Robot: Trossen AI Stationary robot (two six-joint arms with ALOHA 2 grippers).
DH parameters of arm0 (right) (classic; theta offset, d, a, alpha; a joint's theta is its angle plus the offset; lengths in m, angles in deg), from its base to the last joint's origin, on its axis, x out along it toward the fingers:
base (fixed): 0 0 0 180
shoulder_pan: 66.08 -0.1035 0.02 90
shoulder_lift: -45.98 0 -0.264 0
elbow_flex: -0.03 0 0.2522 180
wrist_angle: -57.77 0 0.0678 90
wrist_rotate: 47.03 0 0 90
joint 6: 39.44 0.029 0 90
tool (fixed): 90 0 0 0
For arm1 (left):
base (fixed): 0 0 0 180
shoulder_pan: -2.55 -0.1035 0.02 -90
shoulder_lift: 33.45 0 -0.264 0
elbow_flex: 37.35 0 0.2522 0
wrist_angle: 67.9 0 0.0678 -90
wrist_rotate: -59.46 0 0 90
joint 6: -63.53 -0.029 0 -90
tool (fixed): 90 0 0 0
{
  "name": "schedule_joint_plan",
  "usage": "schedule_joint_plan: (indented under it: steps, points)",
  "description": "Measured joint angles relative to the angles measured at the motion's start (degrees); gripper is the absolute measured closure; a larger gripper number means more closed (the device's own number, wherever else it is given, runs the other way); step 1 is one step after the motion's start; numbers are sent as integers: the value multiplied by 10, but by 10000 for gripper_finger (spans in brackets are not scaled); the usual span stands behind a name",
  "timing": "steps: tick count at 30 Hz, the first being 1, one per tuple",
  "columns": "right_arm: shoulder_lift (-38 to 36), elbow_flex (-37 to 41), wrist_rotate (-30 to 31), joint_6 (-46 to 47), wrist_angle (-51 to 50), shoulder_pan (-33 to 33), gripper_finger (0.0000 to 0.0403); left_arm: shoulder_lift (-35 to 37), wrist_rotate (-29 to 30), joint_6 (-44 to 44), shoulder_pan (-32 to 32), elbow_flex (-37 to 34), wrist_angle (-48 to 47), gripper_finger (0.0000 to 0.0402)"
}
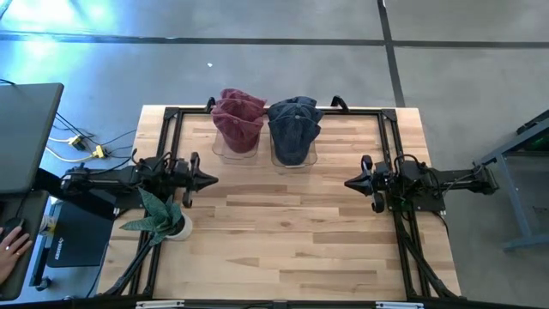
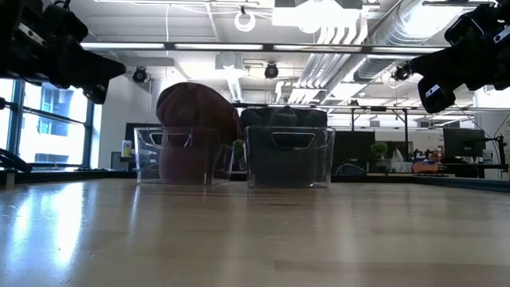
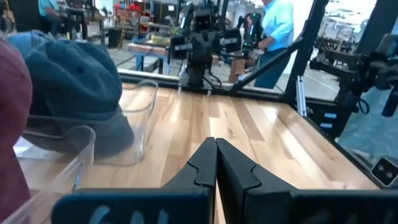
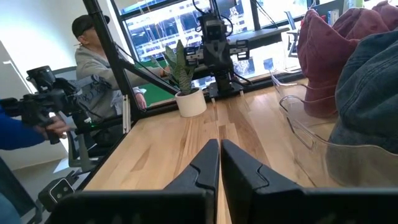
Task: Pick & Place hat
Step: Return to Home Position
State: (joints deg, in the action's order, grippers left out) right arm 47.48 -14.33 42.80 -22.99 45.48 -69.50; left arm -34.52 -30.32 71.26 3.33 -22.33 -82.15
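A maroon hat [image 1: 238, 120] sits in a clear plastic bin [image 2: 182, 155] near the table's far edge, and a dark blue denim hat [image 1: 294, 129] sits in a second clear bin [image 2: 288, 156] just right of it. Both hats show in the wrist views, the maroon hat [image 4: 329, 59] and the blue hat [image 3: 74, 87]. My left gripper [image 1: 211, 179] hovers shut above the table's left side, pointing right. My right gripper [image 1: 350, 183] hovers shut above the right side, pointing left. Neither touches a hat.
A potted plant [image 1: 163, 216] in a white pot stands near the left arm at the table's left edge. A black frame [image 1: 388, 120] runs round the table's sides. Bare wood lies between the grippers and toward the near edge. People stand in the room beyond.
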Motion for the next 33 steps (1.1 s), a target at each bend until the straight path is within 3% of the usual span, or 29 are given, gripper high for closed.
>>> schedule_joint_plan:
  steps: [5, 33]
  points:
    - [0, 0, 0, 0, 0, 0, 391, -2, -22, 0, 0, 0, 2, 401]
    - [-7, 0, 7, 5, -1, 0, 391, -3, -26, 0, 0, 0, 4, 401]
